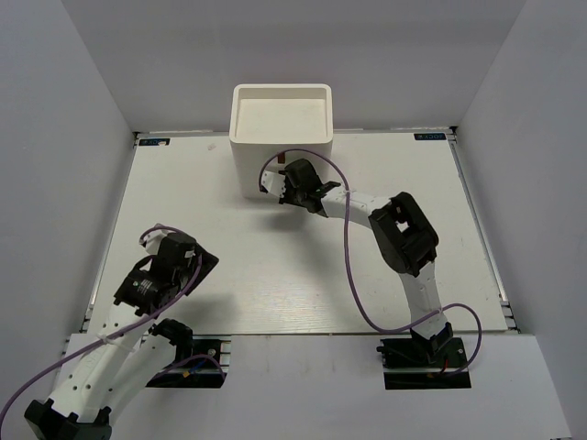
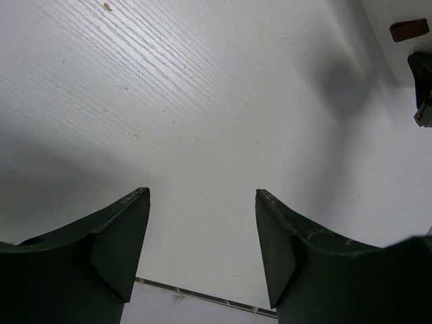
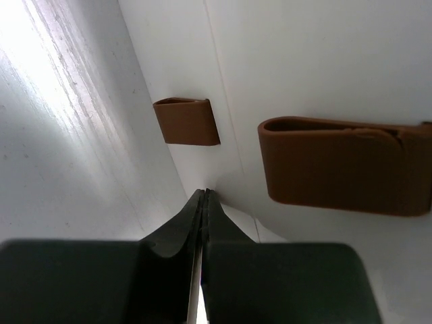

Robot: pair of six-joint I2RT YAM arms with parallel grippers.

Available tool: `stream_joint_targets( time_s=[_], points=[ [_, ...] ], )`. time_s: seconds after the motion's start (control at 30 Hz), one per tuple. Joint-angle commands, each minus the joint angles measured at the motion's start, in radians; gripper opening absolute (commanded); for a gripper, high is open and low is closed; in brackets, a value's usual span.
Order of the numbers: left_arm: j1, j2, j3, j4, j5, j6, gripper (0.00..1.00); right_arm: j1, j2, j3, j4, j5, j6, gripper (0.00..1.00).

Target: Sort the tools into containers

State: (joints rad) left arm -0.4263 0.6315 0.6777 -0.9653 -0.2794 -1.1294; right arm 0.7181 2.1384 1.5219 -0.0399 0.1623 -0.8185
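No tool shows in any view. The white square organizer (image 1: 246, 160) stands at the back middle of the table, its open top tray looking empty. My right gripper (image 1: 286, 185) is shut, with nothing seen between its fingers. Its tips (image 3: 204, 193) are close against the organizer's front face, below a small brown tab (image 3: 187, 122) and left of a larger-looking brown tab (image 3: 344, 165). My left gripper (image 1: 205, 265) is open and empty well above the bare table at the near left, as the left wrist view (image 2: 202, 192) shows.
White walls enclose the table on the left, back and right. The table's left edge rail (image 1: 119, 220) runs close to the left arm. In the left wrist view a brown tab (image 2: 408, 30) and part of the right gripper (image 2: 422, 74) show far off.
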Motion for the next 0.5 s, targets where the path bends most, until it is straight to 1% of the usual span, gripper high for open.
stream_joint_targets(
  time_s=[0.0,0.03,0.07,0.1,0.13,0.17,0.2,0.27,0.3,0.33,0.37,0.4,0.43,0.47],
  points=[
    [0.004,-0.007,-0.003,-0.003,0.002,0.008,0.74,-0.026,-0.035,0.001,0.115,0.042,-0.001,0.00],
    [0.004,-0.007,-0.003,-0.003,0.002,0.008,0.74,-0.028,-0.049,-0.011,0.107,0.030,0.014,0.00],
    [-0.005,-0.007,-0.003,-0.003,0.002,0.008,0.74,-0.032,-0.079,-0.011,0.083,-0.048,0.027,0.00],
    [-0.005,-0.007,-0.003,-0.003,0.002,0.008,0.74,-0.035,-0.121,-0.002,-0.104,-0.204,0.050,0.00],
    [-0.005,-0.007,-0.003,0.014,0.002,0.008,0.74,-0.042,-0.142,0.007,-0.188,-0.377,0.050,0.00],
    [-0.005,-0.007,-0.003,0.045,0.014,0.034,0.74,-0.048,-0.162,0.017,-0.272,-0.462,0.038,0.00],
    [-0.005,-0.007,-0.003,0.069,0.025,0.055,0.74,-0.051,-0.225,0.012,-0.487,-0.668,0.001,0.22],
    [-0.005,0.005,-0.003,0.152,0.065,0.132,0.75,-0.055,-0.299,-0.026,-0.544,-0.724,0.040,0.43],
    [-0.005,0.022,-0.003,0.181,0.078,0.161,0.77,-0.055,-0.349,-0.113,-0.537,-0.734,0.130,0.63],
    [-0.005,0.034,-0.003,0.212,0.109,0.193,0.78,-0.054,-0.374,-0.143,-0.522,-0.725,0.171,0.84],
    [-0.005,0.060,-0.003,0.258,0.123,0.247,0.78,-0.058,-0.417,-0.190,-0.500,-0.713,0.206,0.86],
    [-0.014,0.074,-0.003,0.282,0.137,0.275,0.81,-0.063,-0.435,-0.213,-0.483,-0.687,0.307,0.88],
    [-0.014,0.088,0.008,0.309,0.172,0.304,0.83,-0.071,-0.474,-0.248,-0.459,-0.631,0.347,0.90],
    [-0.014,0.102,0.019,0.332,0.187,0.333,0.85,-0.071,-0.501,-0.278,-0.453,-0.527,0.390,0.90]
  ],
)
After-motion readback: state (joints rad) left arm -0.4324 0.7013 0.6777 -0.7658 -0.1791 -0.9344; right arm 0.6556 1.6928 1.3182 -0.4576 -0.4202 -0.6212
